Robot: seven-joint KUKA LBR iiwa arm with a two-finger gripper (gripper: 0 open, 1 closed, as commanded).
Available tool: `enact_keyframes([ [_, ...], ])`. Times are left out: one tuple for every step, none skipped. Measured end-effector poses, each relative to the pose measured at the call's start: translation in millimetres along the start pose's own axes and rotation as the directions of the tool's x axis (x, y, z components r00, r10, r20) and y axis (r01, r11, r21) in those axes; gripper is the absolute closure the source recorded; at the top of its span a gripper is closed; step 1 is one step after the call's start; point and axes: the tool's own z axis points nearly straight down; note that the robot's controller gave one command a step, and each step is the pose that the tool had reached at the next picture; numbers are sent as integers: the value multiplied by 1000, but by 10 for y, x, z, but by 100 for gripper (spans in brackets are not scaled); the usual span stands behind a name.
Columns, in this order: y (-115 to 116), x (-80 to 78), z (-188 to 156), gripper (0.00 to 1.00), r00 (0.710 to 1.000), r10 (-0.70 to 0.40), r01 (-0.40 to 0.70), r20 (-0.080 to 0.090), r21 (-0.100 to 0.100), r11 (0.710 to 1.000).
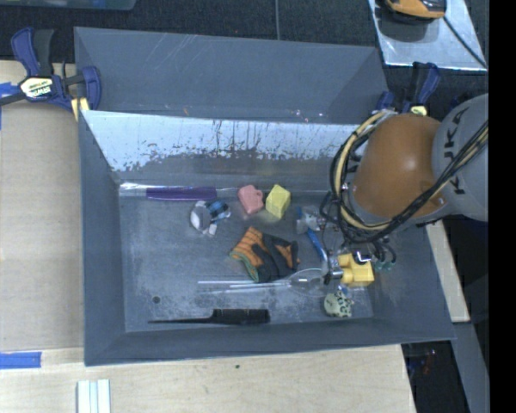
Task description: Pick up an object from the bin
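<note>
Gripper [334, 269] is hanging low over the right, near part of the bin [103, 256] floor, under the arm's orange cover [396, 166] & cables. Can't tell if it's wide or narrow, or gripping anything. Things lying closest to it: yellow chunk [359, 273] just to the right, pale speckled lump [337, 305] just nearer, clear spoon-like piece [303, 277] just left. Orange-black striped toy [260, 252] is lying further left. Pink block [251, 199] & yellow block [278, 200] are sitting side by side toward the far wall.
</note>
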Motion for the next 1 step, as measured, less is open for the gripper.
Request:
enact_keyframes([
  [330,295,-3,0,960,-279,279,-3,-3,960],
])
